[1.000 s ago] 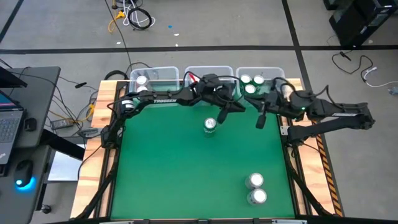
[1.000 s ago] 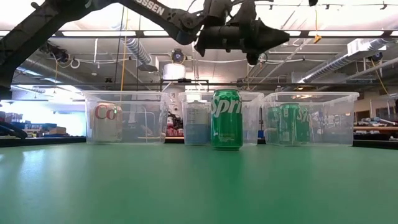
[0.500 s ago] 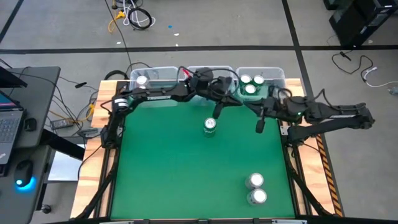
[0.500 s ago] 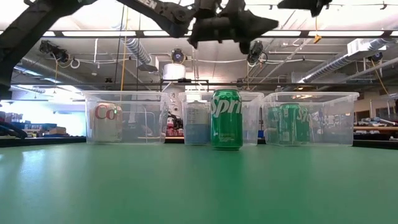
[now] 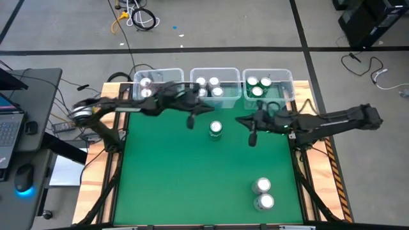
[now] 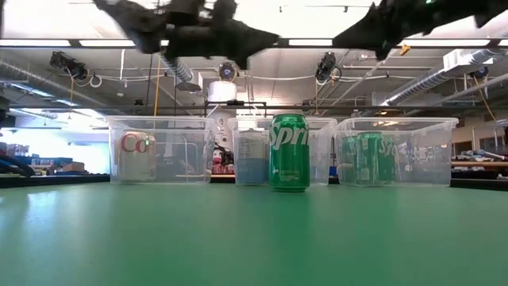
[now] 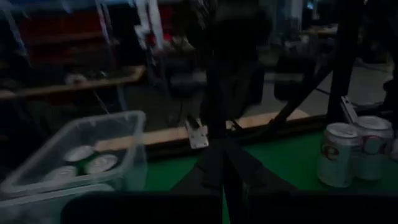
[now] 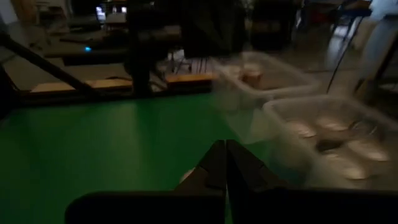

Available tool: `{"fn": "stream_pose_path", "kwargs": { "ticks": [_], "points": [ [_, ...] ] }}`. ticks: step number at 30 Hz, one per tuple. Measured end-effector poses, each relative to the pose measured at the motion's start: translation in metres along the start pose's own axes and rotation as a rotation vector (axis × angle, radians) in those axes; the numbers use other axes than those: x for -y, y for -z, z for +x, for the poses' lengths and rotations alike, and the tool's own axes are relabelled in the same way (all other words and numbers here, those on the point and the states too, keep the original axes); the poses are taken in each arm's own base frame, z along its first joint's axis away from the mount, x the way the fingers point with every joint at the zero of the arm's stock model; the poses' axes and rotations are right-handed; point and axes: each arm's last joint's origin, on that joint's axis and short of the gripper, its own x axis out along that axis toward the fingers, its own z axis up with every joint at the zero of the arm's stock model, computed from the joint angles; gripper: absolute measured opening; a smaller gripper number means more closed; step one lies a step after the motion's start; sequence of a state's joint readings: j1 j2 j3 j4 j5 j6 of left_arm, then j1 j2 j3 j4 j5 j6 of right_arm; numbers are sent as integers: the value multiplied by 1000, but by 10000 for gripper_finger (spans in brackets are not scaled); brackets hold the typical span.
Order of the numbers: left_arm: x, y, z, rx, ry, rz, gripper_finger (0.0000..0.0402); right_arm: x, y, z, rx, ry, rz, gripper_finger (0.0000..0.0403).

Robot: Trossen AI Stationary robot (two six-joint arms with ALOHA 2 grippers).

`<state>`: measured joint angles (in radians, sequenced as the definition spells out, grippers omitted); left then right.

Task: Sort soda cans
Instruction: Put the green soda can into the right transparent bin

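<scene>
A green soda can (image 5: 215, 129) (image 6: 289, 152) stands upright on its base on the green table, in front of the middle bin. Two silver cans (image 5: 262, 186) (image 5: 264, 202) (image 7: 341, 154) stand near the table's right front corner. My left gripper (image 5: 190, 121) (image 6: 262, 37) (image 7: 224, 163) hovers shut, high above the table and left of the green can. My right gripper (image 5: 252, 136) (image 6: 349, 36) (image 8: 224, 163) hovers shut to the can's right, also high. Neither holds anything.
Three clear plastic bins line the far edge: the left bin (image 5: 160, 71) holds two silver cans, the middle bin (image 5: 215, 70) four, and the right bin (image 5: 284, 75) (image 7: 124, 134) green cans. Open green table lies in the middle and at the near left.
My left gripper has drawn back from over the middle bin toward the table's left and a little nearer, which uncovers that bin's cans. My right gripper has sunk and moved toward the left and near edge. The green can has stayed in place.
</scene>
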<state>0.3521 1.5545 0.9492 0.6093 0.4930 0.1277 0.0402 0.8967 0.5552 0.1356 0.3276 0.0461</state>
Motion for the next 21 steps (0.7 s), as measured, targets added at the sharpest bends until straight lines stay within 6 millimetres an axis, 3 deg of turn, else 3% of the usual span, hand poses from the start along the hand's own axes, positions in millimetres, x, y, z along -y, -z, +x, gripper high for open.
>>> {"fn": "stream_pose_path", "kwargs": {
  "ticks": [6, 11, 16, 21],
  "points": [
    [36, 10, -62, 70, -69, 5, 1, -12, 6, 36, -90, 19, 82, 26],
    [56, 17, -101, 116, -129, 12, 1, -20, -2, 63, -202, 60, 60, 93],
    [66, 24, -122, 117, -188, 44, 1, -24, -25, 85, -372, 97, 30, 182],
    [69, 30, -126, 94, -199, 102, 1, -33, -42, 109, -493, 107, -12, 264]
  ]
}}
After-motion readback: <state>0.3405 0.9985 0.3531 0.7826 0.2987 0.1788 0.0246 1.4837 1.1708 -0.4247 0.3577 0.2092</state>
